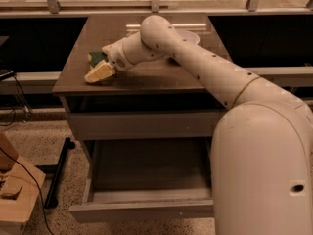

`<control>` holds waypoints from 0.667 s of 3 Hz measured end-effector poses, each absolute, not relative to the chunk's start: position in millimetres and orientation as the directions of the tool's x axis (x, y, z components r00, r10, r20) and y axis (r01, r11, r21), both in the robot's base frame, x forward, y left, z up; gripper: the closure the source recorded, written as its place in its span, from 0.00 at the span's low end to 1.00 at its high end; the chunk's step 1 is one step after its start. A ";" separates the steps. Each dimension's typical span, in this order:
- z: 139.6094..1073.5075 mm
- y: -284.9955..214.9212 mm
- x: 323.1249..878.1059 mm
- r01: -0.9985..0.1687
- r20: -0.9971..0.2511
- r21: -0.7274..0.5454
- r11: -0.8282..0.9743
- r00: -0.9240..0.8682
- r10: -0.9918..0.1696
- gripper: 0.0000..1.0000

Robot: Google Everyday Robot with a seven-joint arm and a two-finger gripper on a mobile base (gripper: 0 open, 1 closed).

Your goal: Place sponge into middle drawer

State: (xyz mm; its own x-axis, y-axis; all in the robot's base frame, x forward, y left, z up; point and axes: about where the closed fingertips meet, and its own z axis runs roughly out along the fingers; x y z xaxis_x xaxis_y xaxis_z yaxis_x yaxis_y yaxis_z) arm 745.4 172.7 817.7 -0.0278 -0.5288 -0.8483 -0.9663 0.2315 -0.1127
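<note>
**Sponge on top, drawer open below: the pickup comes first**

The sponge (96,57) lies on the dark cabinet top (156,80), showing only its green scouring side. My gripper (99,73) sits just in front of the sponge, low over the surface, pointing towards the left front edge. It is close against the sponge, but I cannot tell whether the two touch. My grip is partly open, though I also cannot tell whether it is closing, and I see nothing that says I have hold of the sponge.

Behind the sponge and well off to its right, a white bowl (190,36) peeks out from behind my arm (205,65). Below the sponge, a closed grey drawer front (142,125) runs under the top. Lower again, and nearer the camera than the sponge, a drawer (142,210) stands pulled out, its dark floor bare.

I judge this to be the grasping step, with nothing placed yet. Next I need to settle squarely over the sponge and take it firmly. Then I must lift it clear of the front edge and carry it down and forward over the open drawer.
</note>
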 end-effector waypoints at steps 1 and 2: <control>820.2 172.4 745.4 -0.966 -0.848 -0.113 0.232 -0.028 -0.529 0.66; 823.6 172.4 745.4 -0.966 -0.848 -0.113 0.232 -0.028 -0.529 0.88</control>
State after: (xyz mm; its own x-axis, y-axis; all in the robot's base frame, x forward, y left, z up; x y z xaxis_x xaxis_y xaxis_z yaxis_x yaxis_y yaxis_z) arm 745.4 172.4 823.6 -0.0281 -0.5288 -0.8483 -0.9662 0.2320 -0.1126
